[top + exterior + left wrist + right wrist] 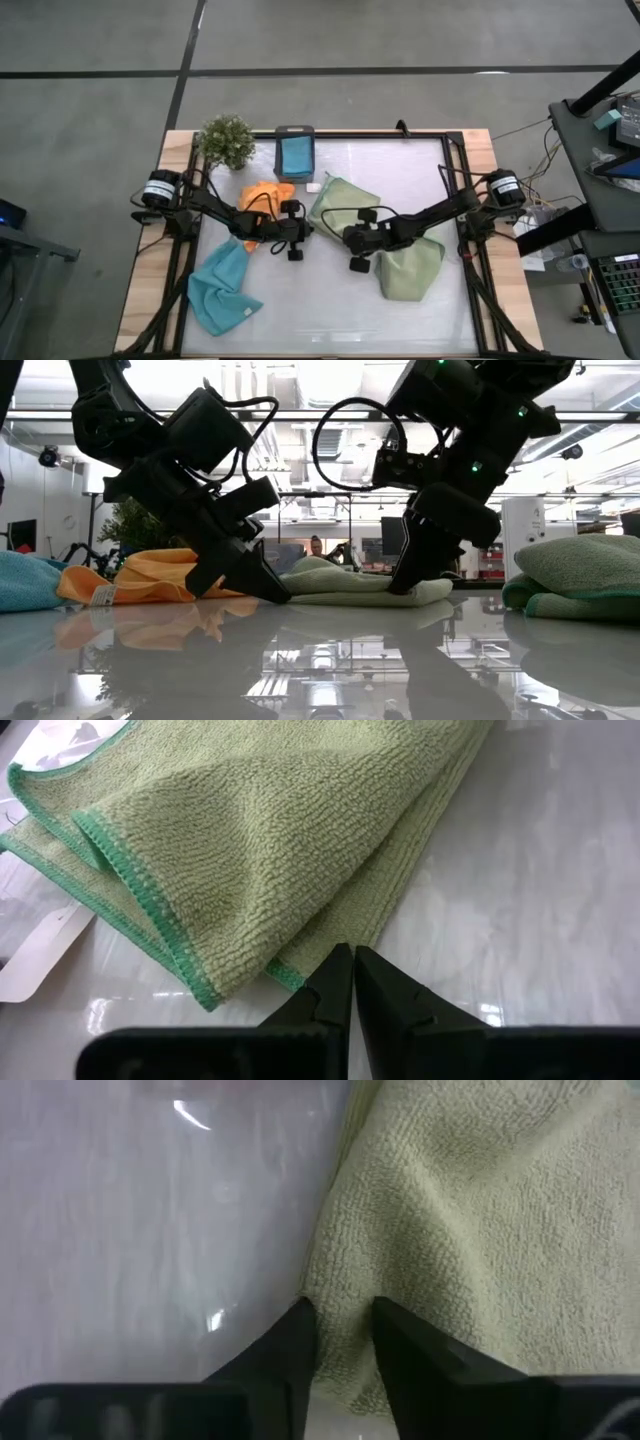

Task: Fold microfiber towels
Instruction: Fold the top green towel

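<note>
currently the sage green towel (338,203), lying at the middle of the surface (330,310), is pinched at its 5 o'clock edge by the right hand (340,1325); the bite should be deepened before lifting. the left hand (353,965), clenched empty, is poised at its 7 o'clock corner.

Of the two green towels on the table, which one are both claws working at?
The green towel in the middle, by the orange towel. The right claw is pinching its edge, and the shut left claw touches it. The other green towel lies apart.
</note>
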Robot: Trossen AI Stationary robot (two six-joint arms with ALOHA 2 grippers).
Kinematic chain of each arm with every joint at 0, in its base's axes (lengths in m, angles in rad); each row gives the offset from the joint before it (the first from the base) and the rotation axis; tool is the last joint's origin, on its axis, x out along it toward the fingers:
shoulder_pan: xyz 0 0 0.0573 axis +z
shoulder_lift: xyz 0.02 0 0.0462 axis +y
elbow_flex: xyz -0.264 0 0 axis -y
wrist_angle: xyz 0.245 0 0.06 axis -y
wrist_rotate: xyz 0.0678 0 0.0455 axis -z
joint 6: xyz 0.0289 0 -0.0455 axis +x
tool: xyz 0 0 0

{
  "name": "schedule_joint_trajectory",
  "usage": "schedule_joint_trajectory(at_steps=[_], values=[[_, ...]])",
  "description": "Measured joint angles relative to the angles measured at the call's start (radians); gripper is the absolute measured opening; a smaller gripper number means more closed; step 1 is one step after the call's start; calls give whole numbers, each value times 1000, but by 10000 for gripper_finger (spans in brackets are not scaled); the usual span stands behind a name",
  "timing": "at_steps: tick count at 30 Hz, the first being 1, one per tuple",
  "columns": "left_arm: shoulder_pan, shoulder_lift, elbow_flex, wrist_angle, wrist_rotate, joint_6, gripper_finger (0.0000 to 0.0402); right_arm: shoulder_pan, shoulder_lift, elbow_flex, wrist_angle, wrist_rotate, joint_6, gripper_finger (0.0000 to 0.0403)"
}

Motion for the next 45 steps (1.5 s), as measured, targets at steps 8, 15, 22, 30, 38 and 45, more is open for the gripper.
schedule_joint_trajectory(at_steps=[8,15,22,30,38,45], values=[[0,0,0,0,0,-7,4,0,-29,1,-10,-24,-8,30],[0,0,0,0,0,-26,4,2,-72,1,-71,-32,-8,10],[0,0,0,-6,0,-29,4,18,-81,1,-97,-58,-16,9],[0,0,0,-7,0,-32,4,21,-81,1,-105,-58,-9,9],[0,0,0,-8,0,-32,4,22,-79,1,-119,-72,-4,9],[0,-1,1,-9,1,-32,4,21,-50,0,-114,-87,-2,19]])
